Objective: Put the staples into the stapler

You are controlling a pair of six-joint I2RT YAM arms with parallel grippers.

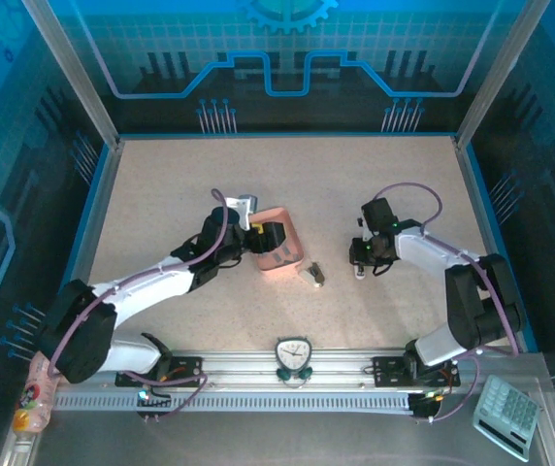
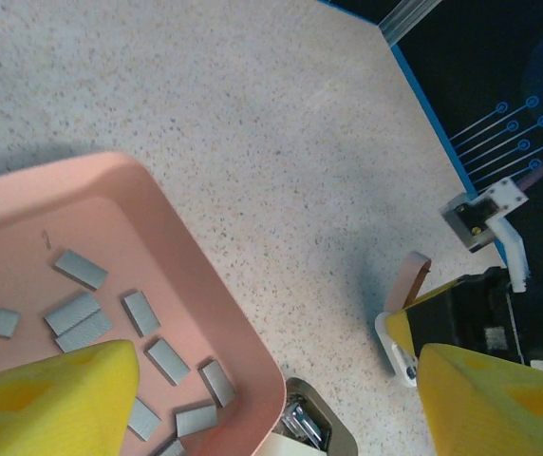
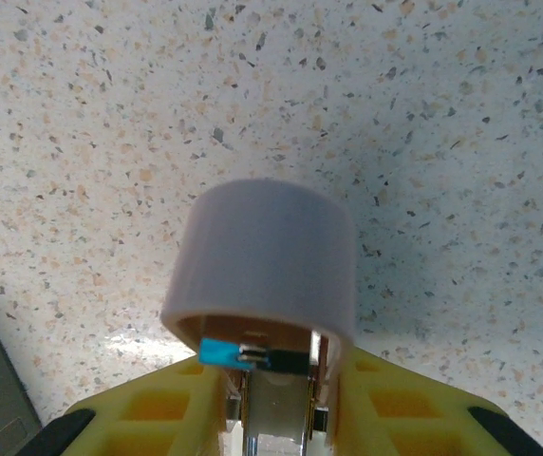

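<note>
Several small grey staples [image 2: 82,318] lie loose in a pink tray [image 2: 205,285] left of the table's middle [image 1: 282,254]. My left gripper [image 2: 276,399] hovers open over the tray's back left part, its yellow fingers [image 2: 53,399] wide apart and empty. A small olive stapler [image 2: 314,427] lies open on the table beside the tray [image 1: 314,276], metal channel showing. To the right, my right gripper [image 3: 276,380] is opening around a second small stapler [image 3: 262,256] with a pale pink cap, just above the table [image 1: 360,270].
Raised blue edges border the speckled table [image 1: 404,194]. A small clock [image 1: 293,355] stands on the front rail and a calculator [image 1: 507,416] lies at the front right. Open tabletop stretches behind both grippers.
</note>
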